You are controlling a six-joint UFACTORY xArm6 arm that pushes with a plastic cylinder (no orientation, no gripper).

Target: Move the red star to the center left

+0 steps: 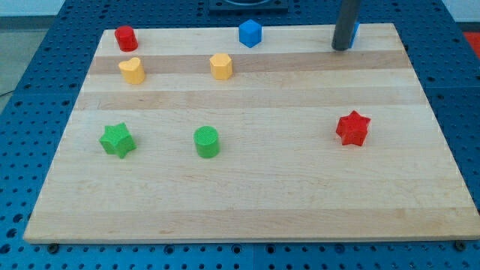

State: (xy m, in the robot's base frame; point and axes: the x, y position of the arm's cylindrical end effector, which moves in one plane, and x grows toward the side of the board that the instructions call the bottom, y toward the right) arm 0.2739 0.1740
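Observation:
The red star (352, 127) lies on the wooden board (247, 195) at the view's right, about mid-height. My tip (341, 47) rests near the board's top edge at the upper right, well above the red star and apart from it. A blue block (354, 34) is mostly hidden just behind the rod.
A red cylinder (124, 37) sits at the top left, and a blue cube (250, 33) at the top centre. A yellow heart (131, 70) and a yellow hexagon block (221, 66) lie below them. A green star (117, 139) and a green cylinder (207, 142) are at centre left.

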